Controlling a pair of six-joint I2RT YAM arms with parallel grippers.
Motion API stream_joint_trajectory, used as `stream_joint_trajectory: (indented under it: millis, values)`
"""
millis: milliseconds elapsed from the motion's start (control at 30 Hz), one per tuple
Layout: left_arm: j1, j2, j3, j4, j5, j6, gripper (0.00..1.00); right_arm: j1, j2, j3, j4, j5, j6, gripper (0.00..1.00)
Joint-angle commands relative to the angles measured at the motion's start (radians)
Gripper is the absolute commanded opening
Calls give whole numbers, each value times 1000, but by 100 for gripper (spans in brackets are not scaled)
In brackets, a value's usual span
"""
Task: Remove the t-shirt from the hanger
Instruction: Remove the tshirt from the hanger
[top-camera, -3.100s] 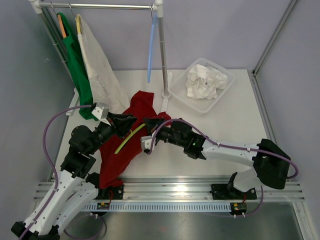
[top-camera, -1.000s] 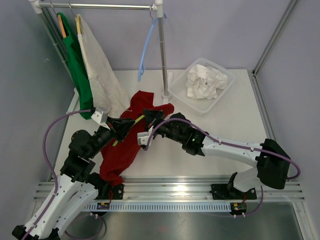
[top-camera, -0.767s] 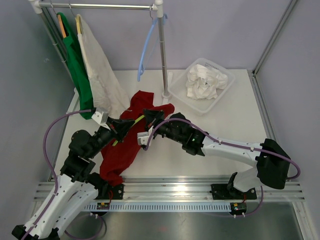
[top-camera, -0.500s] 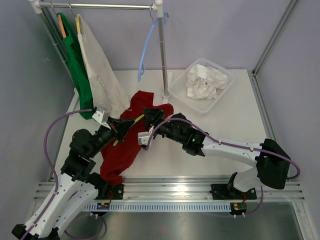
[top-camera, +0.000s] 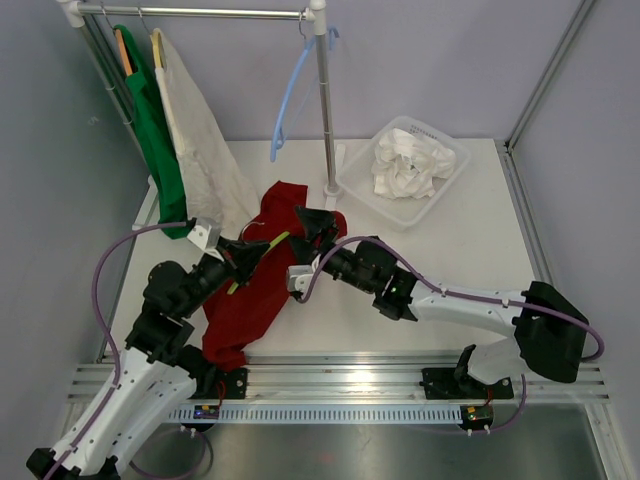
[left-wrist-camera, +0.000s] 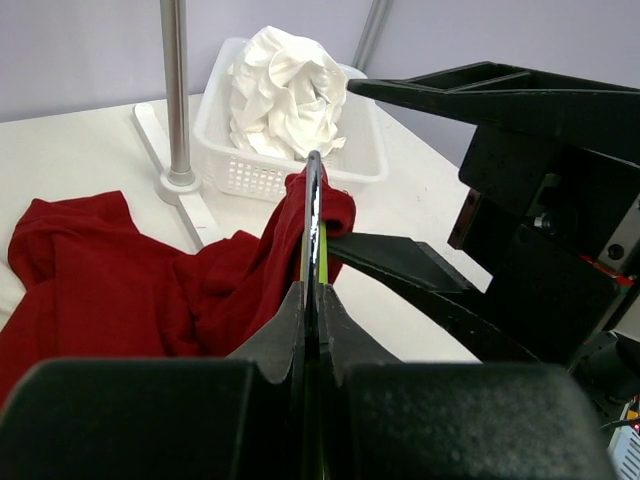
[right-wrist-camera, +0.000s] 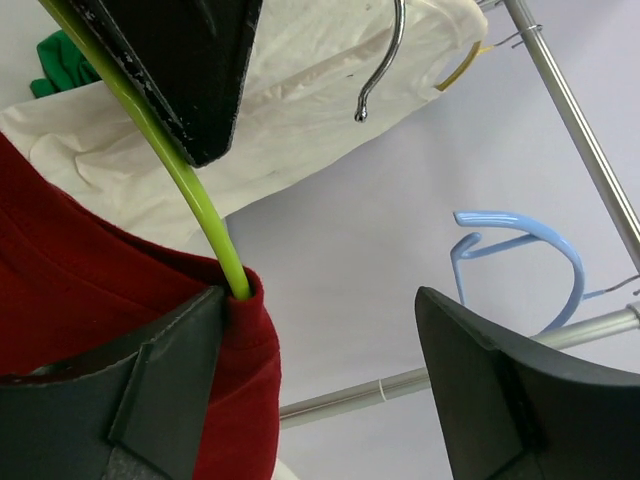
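Observation:
The red t-shirt (top-camera: 250, 300) hangs above the table with a lime-green hanger (top-camera: 272, 242) still inside it. My left gripper (top-camera: 262, 250) is shut on the hanger's green arm (left-wrist-camera: 318, 240), just below the metal hook (left-wrist-camera: 313, 185). My right gripper (top-camera: 318, 224) stands open at the shirt's upper edge. In the right wrist view the green arm (right-wrist-camera: 190, 190) comes out of a fold of red cloth (right-wrist-camera: 120, 310) that rests against one finger (right-wrist-camera: 150, 380). The edge of the red cloth lies between the right gripper (right-wrist-camera: 320, 300) fingers.
A clothes rack stands at the back left with a green garment (top-camera: 155, 130) and a cream one (top-camera: 205, 150). A bare blue hanger (top-camera: 285, 100) hangs by the rack pole (top-camera: 325, 110). A white basket (top-camera: 350, 180) holding white cloth (top-camera: 410, 165) sits at the back right.
My right gripper has opened, let go of the red cloth and moved up slightly. My left gripper has closed fully on the hanger. The blue hanger swings a little.

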Motion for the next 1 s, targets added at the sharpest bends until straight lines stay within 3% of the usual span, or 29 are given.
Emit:
stream_joint_trajectory:
  millis: [0, 333, 433, 667, 967]
  values:
    - [1, 0, 13, 127, -5, -12, 0, -3, -54, -48, 232, -11, 83, 84]
    - [0, 59, 13, 216, -4, -45, 0, -4, -197, -162, 309, 82, 302, 96]
    - [0, 68, 16, 248, -27, -81, 0, -9, -292, -191, 285, 133, 437, 98]
    - [-2, 108, 45, 298, -47, -105, 0, -18, -404, -257, 204, 151, 552, 99]
    - [-3, 128, 33, 332, -53, -45, 0, -23, -321, -193, 150, 182, 655, 98]
